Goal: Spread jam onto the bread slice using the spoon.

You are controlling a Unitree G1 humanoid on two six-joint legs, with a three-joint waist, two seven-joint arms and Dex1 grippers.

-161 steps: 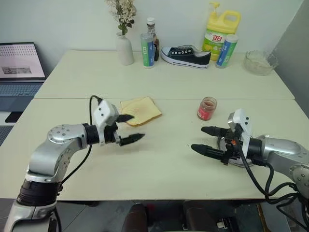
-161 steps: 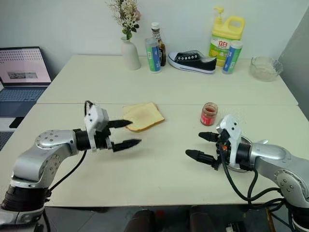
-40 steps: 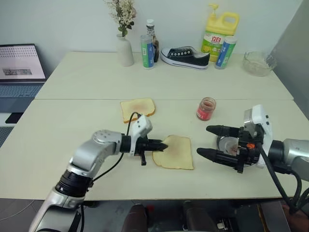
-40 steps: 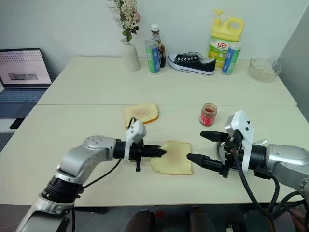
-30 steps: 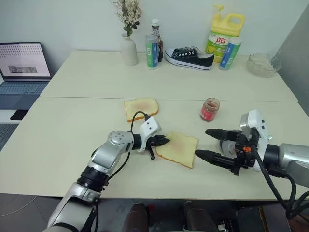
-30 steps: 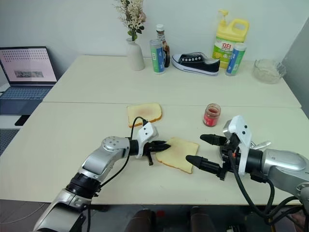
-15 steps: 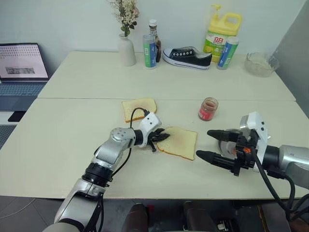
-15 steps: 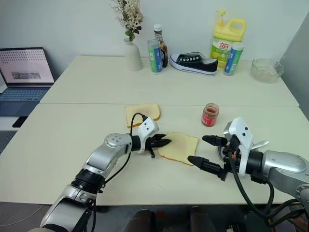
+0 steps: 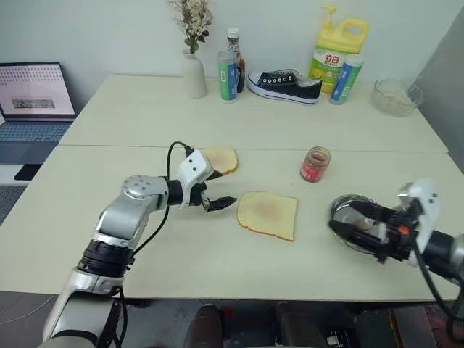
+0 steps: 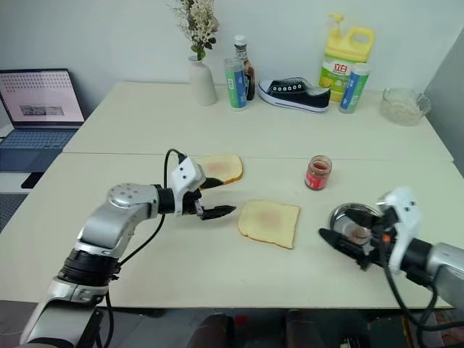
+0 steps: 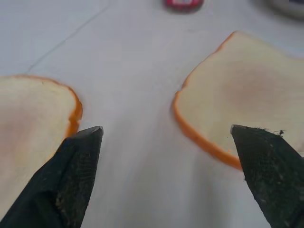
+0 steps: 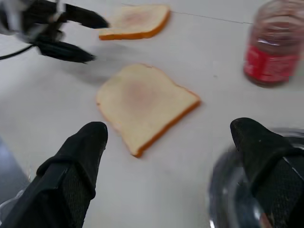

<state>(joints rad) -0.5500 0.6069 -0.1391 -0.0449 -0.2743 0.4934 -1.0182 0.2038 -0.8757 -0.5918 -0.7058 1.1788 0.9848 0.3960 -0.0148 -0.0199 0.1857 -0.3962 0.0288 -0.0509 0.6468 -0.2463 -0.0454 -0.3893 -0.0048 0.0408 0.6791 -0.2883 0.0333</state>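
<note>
Right end effector nearest the spoon, bread slice lying free mid-counter.

Right end effector (image 10: 346,245), wide open and empty, hovers at a metal dish (image 10: 346,217) where the spoon seems to lie. Bread slice (image 10: 270,222) sits leftward; left end effector (image 10: 214,197) beside it, open, empty. Jam (image 10: 317,172) stands farther back.

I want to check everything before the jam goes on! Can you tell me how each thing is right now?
Bread slice: flat on table, bare.
Second slice: flat, bare.
Jam jar: upright.
Left gripper: open, empty.
Right gripper: open, empty.
Laptop: open, screen lit.
</note>
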